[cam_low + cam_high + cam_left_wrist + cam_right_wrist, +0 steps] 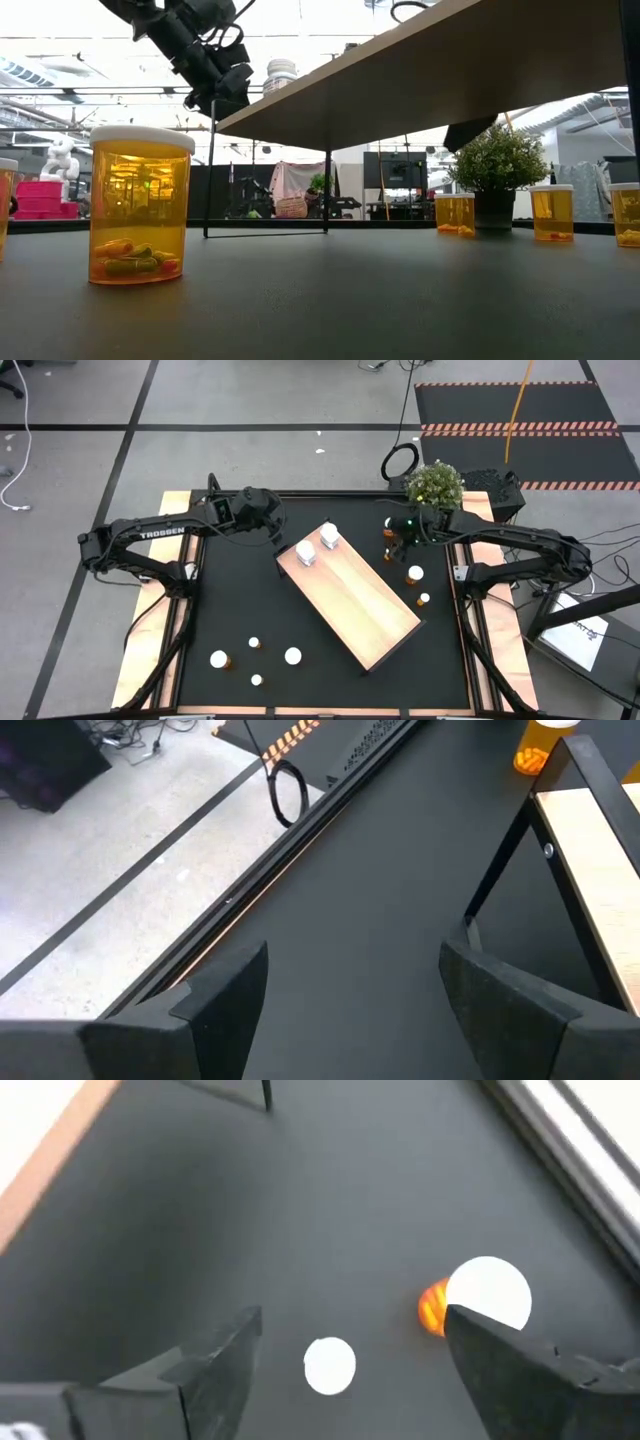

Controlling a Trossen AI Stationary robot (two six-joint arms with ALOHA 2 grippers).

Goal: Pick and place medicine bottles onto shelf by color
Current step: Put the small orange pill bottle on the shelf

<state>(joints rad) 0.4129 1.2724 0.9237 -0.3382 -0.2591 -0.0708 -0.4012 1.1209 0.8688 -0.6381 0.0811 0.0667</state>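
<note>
The shelf (350,600), a pale wooden board on thin dark legs, stood slantwise across the middle of the black worktop (240,600); two blocky white bottles (318,545) sat side by side at its far end, touching or nearly so, and the rest of its top was bare wood; on the worktop right of the shelf, four amber bottles with round white caps could be counted: two (389,536) by the right hand, one (414,574) nearer the shelf's long edge, and a smaller one (424,600) beyond it; near the front left corner lay four more: two with larger white caps (218,659) (292,656) and two small ones (254,644) (256,680); seen level, the closest amber bottle (140,204) was see-through, with coloured capsules at its bottom; "TROSSEN" was printed in white on the left arm (160,532); the left hand (272,532) hung beside the shelf's far end, fingers apart and holding nothing; the right hand (398,546) hovered over the bottles on the right, its fingers spread, with two white caps below it; a small potted plant (434,484) stood at the back right.
</note>
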